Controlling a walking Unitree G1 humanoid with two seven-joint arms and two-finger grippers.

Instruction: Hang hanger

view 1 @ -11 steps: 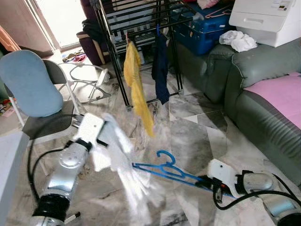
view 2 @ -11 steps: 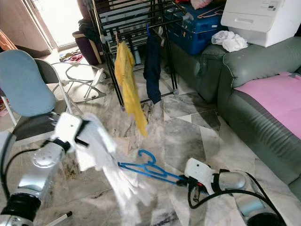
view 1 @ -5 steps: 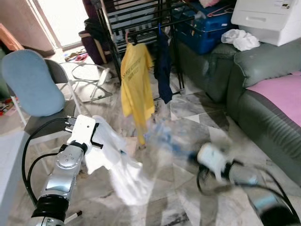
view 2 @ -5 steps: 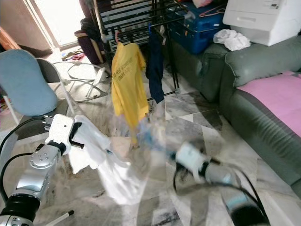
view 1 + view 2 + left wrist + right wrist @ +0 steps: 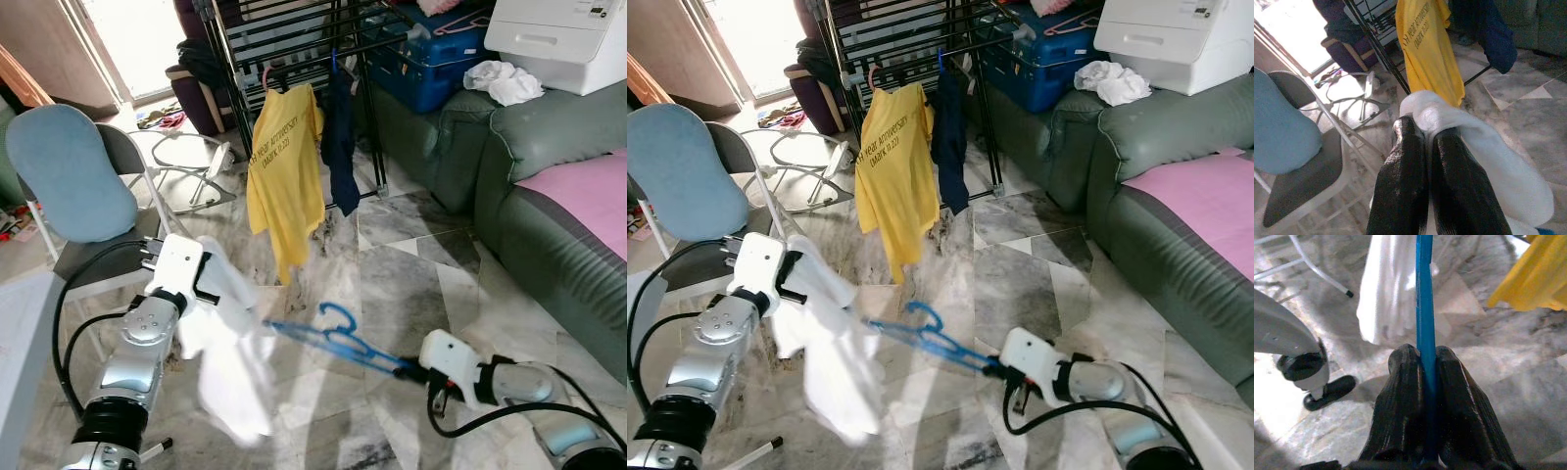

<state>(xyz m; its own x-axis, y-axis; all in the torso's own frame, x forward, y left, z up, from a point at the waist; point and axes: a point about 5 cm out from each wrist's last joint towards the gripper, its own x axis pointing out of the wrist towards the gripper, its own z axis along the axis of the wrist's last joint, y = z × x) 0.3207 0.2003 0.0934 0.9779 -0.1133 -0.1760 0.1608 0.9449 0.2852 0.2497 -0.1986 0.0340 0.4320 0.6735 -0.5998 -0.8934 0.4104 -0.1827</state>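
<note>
A blue chair stood at far left, clear of the work area. The left gripper was clenched on a fold of a white garment, pinching it near its upper edge so that the rest hung free toward the marble floor. This hold appeared intended to present the cloth to the hanger rather than let it bunch.

The blue hanger lay roughly level between the two arms, low over the floor. Its far end reached the garment; whether it had entered the cloth could not be told. Its hook pointed upward near mid-span.

The right gripper was closed on the hanger's near end, the fingers clamping the thin blue bar from both sides. Gripping at the end left the hook and the opposite arm free for threading.

Behind, the black drying rack carried a yellow shirt and a dark garment. The hanger was well apart from the rack. A grey sofa stood at right.

Judgement: dressing the hanger was the step in hand; hanging it was not yet done.
</note>
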